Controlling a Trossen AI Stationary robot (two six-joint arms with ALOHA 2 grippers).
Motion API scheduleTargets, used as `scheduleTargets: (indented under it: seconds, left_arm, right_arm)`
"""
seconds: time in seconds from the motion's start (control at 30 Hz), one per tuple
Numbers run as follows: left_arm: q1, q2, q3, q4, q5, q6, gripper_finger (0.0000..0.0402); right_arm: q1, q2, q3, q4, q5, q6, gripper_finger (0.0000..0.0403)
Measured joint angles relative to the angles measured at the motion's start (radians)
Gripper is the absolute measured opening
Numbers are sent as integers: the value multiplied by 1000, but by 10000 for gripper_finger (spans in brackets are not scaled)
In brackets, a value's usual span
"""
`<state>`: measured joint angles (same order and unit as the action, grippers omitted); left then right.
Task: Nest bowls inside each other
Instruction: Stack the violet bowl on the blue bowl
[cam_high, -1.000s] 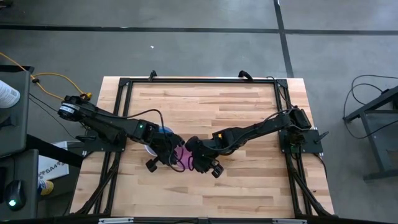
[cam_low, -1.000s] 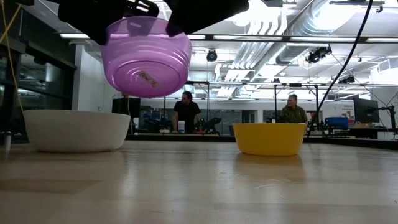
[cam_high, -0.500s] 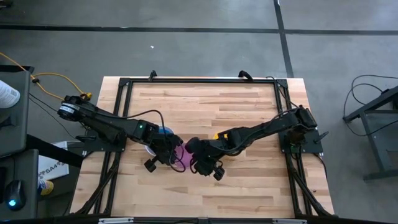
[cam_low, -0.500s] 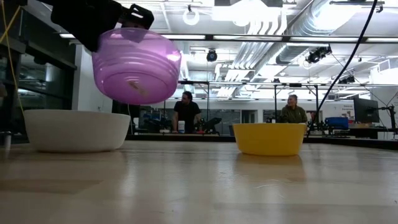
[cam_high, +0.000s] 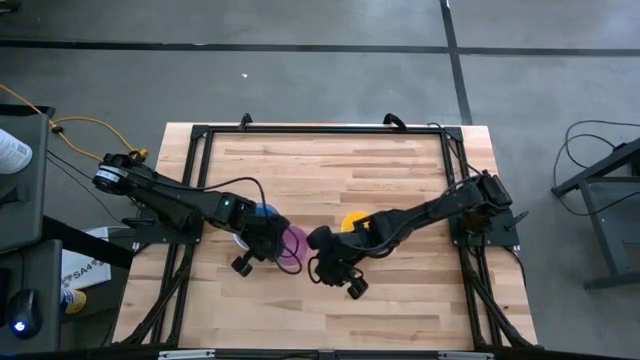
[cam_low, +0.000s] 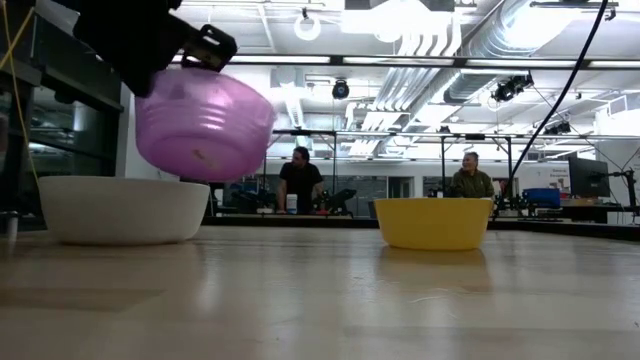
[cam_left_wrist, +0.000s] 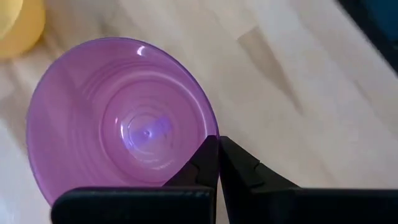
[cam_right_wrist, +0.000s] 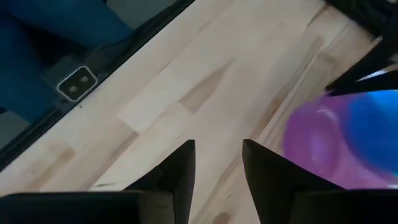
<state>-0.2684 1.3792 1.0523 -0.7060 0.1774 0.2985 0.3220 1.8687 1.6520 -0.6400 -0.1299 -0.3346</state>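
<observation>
Your left gripper is clenched on the rim of the purple bowl, holding it tilted in the air above the table, just over the white bowl as the low view shows it. Your right gripper hangs near the purple bowl with its fingers released and nothing between them. You can see the yellow bowl sitting upright on the table, apart from the others, and a blue bowl peeking out beside the left arm.
</observation>
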Motion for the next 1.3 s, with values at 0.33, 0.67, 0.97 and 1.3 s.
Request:
scheduleTargets:
  seconds: [0.33, 0.67, 0.97, 1.3]
  left_arm:
    - [0, 0, 0, -110, -180, -200, 0]
    - [-26, -3, 0, -209, -245, -360, 0]
    - [-113, -3, -1, -243, -341, -467, 0]
    - [-125, -3, -2, -313, -446, -570, 0]
  right_arm:
    - [13, 0, 0, -24, -3, 47, 127]
    - [12, 0, 0, -48, -3, 50, 127]
    - [12, 0, 0, -56, -3, 46, 127]
    - [15, 0, 0, -53, -3, 58, 127]
